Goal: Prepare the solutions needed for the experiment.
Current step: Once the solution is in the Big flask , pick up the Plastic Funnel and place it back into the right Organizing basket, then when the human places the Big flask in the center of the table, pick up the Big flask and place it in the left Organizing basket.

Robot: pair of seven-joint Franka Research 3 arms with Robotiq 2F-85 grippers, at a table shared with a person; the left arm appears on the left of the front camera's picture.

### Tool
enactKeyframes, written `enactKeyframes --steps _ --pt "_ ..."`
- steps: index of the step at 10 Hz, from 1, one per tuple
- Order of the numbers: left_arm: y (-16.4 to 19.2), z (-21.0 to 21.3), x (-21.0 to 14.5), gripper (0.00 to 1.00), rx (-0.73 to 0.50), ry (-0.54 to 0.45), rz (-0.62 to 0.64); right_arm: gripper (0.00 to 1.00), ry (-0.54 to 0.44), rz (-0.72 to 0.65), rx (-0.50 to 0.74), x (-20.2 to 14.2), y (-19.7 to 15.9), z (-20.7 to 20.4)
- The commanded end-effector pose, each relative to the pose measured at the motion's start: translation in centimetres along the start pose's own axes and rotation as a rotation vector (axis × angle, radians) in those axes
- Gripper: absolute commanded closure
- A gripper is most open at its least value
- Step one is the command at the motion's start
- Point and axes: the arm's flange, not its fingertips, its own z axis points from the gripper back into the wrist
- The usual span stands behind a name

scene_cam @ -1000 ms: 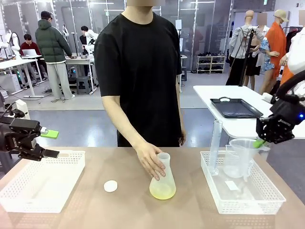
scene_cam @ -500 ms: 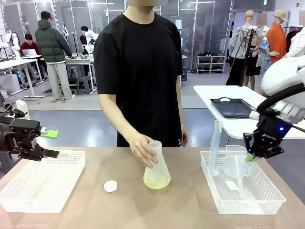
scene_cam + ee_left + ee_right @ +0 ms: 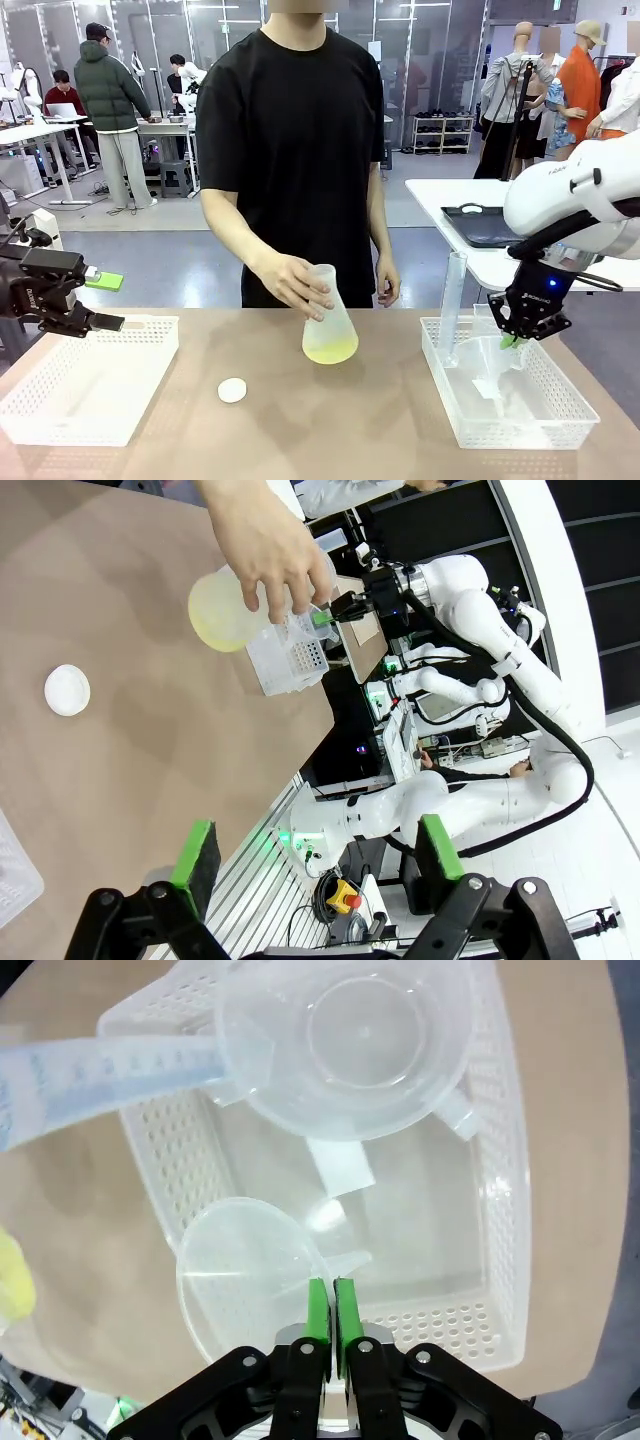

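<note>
Left gripper [image 3: 106,301] hangs by the left basket's [image 3: 60,420] far rim, fingers [image 3: 105,281] wide. Right gripper [image 3: 327,1285] hovers in the right basket [image 3: 500,1260], its fingers [image 3: 317,1310] nearly together at the clear funnel's [image 3: 245,1270] rim; whether they pinch it is unclear. Farther off, a person's hand [image 3: 295,285] covers the neck of the tilted conical flask [image 3: 328,325], which is raised off the tabletop [image 3: 300,440] with the solutions [image 3: 330,350] pooled at its bottom.

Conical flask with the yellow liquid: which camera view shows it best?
The front view: the conical flask shows side-on, tilted in the person's hand, the solutions pooled yellow-green at its base. The left wrist view shows it larger, the hand covering its neck. The right wrist view catches just a yellow sliver at the picture's edge.
</note>
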Motion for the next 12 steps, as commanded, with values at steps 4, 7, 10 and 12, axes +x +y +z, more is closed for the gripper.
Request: enactKeyframes --steps 4,7,10,12 --pt "-0.2 -0.2 0.0 0.0 -0.026 -0.016 0.001 0.53 -0.01 -0.065 -0.05 0.6 1.2 -0.4" --pt "-0.2 -0.2 0.0 0.0 -0.026 -0.016 0.001 0.37 0.006 -0.016 -0.017 0.2 0.1 -0.5" --pt "-0.2 -0.2 0.0 0.0 -0.026 -0.016 0.001 0.37 0.006 -0.016 -0.017 0.2 0.1 -0.5" --pt "-0.2 -0.2 0.0 0.0 -0.026 -0.016 0.001 0.37 0.006 -0.016 -0.017 0.2 0.1 -0.5"
